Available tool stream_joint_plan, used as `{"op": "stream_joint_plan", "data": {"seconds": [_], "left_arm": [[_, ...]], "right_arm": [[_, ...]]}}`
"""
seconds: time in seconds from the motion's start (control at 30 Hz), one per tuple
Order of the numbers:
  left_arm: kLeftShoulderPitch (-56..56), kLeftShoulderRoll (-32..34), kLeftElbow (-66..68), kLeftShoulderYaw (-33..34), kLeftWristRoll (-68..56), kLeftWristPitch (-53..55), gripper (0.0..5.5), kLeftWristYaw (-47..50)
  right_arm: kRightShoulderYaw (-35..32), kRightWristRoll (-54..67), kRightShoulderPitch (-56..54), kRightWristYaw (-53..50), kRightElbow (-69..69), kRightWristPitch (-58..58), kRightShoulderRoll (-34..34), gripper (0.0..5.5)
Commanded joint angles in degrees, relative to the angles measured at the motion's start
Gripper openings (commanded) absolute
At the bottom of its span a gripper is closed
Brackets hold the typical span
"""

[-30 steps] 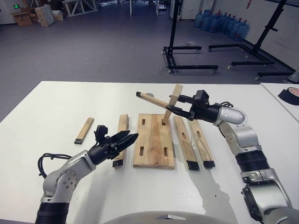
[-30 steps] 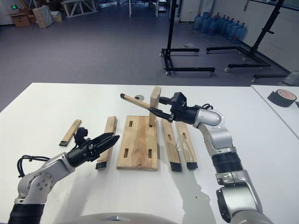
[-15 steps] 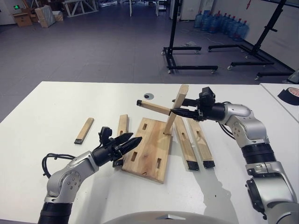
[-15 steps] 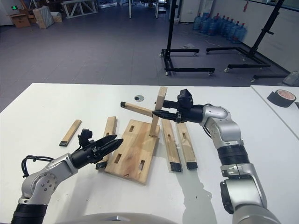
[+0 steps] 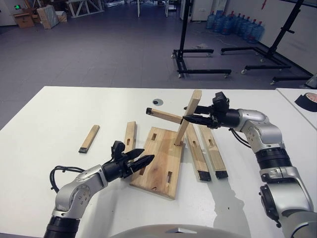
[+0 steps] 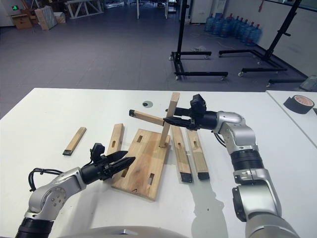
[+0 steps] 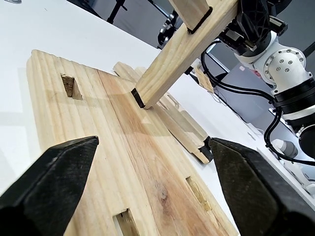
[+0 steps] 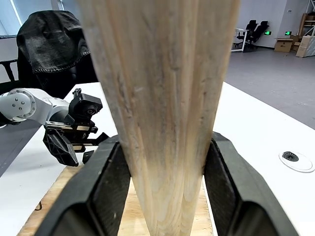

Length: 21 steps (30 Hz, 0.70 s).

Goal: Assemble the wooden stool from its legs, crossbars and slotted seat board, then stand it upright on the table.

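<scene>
Table (image 5: 54, 111) | pale slotted seat board (image 5: 159, 157) | tilted leg (image 5: 181, 131) in right tool (image 5: 187, 118)

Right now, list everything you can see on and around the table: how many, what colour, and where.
seat board: one, pale wood, slotted, lying skewed mid-table
leg: one, pale wood, tilted, lower end at the seat board's far part
crossbar: one, pale wood, sticking out from that leg toward the left
loose legs: three, pale wood, lying flat; two right of the seat board, one left of it
short bar: one, pale wood, flat, far left
grommet: one, grey, table's far middle
tape roll: one, black, neighbouring table at right
wheeled stands: black, floor behind
water bottles: several, blue, far back right
table: one, white
left gripper: black, open, at the seat board's near left edge
right gripper: black, shut on the leg
</scene>
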Motion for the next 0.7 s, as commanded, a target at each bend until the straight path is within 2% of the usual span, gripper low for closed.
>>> {"op": "stream_joint_plan", "data": {"seconds": [0.03,0.37,0.53,0.7], "left_arm": [[0.16,0.76,0.47,-0.79,1.65,-0.57,4.14,-0.66],[0.67,0.7,1.63,-2.59,5.27,-1.45,4.14,-1.06],[0.44,-0.02,3.08,-3.28,7.03,-2.49,4.14,-0.55],[1.35,-1.12,2.65,-5.09,8.07,-3.88,4.14,0.11]], "right_arm": [[2.87,-4.07,3.92,0.95,0.47,-1.43,-0.47,2.02],[9.63,-7.67,5.87,1.96,2.36,-0.1,-2.16,2.02],[11.47,-5.79,1.89,1.46,2.86,9.76,-3.33,2.02],[13.26,-6.76,-1.98,3.29,5.44,11.67,-4.19,2.02]]}}
